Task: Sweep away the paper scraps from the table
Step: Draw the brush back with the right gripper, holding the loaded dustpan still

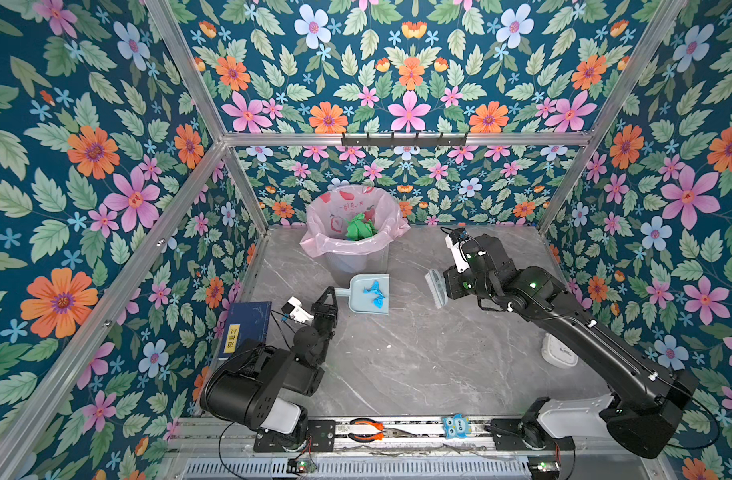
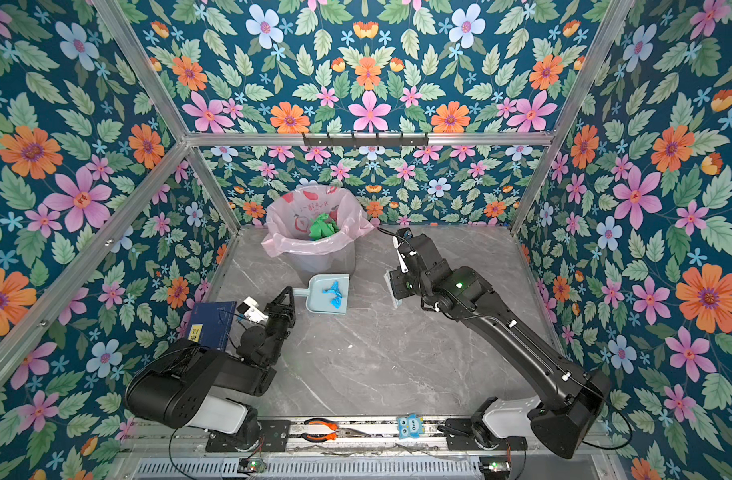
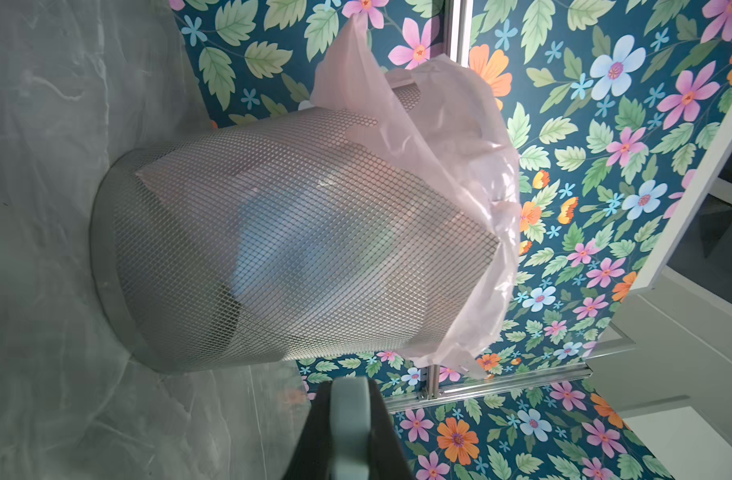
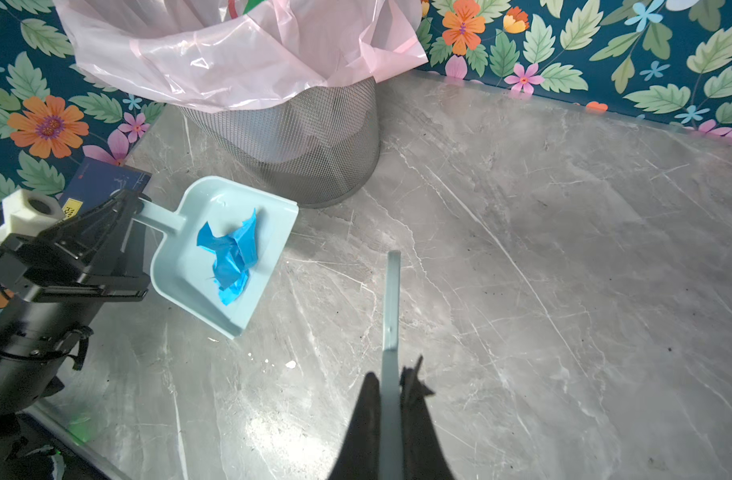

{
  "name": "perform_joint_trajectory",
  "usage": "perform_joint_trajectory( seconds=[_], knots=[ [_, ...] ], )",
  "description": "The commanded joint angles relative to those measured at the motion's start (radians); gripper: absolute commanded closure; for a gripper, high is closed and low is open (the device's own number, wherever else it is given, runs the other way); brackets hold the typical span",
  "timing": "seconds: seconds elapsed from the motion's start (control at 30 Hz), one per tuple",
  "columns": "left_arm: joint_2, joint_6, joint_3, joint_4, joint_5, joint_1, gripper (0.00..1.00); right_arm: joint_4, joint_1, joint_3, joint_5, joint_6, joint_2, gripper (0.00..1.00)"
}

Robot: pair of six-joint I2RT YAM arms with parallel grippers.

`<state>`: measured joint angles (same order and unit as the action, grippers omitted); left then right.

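Blue paper scraps (image 4: 231,257) sit in the pale plastic dustpan (image 4: 177,286), so left gripper (image 4: 131,205) pinches its handle level; right gripper (image 4: 391,374) pinches the pale brush (image 4: 393,291) aside.

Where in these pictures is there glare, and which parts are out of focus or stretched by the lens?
Right wrist view: a bright glare patch lies on the table, and the brush handle close to the lens looks soft. Left wrist view: the dustpan handle is blurred, the mesh bin sharper. Both top views: the frame rails splay steeply, a wide-angle look.
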<state>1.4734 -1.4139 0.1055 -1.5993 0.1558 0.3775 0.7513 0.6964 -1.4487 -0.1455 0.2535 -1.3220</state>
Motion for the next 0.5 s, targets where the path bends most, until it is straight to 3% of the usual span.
perform_joint_trajectory(
  seconds=[0.0,0.47],
  knots=[
    [-0.006,0.007,0.005,0.019,-0.006,-0.002,1.0,0.003,-0.001,0.003,-0.005,0.003,0.0,1.0],
    [-0.001,0.0,-0.018,0.007,0.003,-0.003,1.0,0.002,-0.002,0.004,0.0,0.007,0.006,1.0]
  ],
)
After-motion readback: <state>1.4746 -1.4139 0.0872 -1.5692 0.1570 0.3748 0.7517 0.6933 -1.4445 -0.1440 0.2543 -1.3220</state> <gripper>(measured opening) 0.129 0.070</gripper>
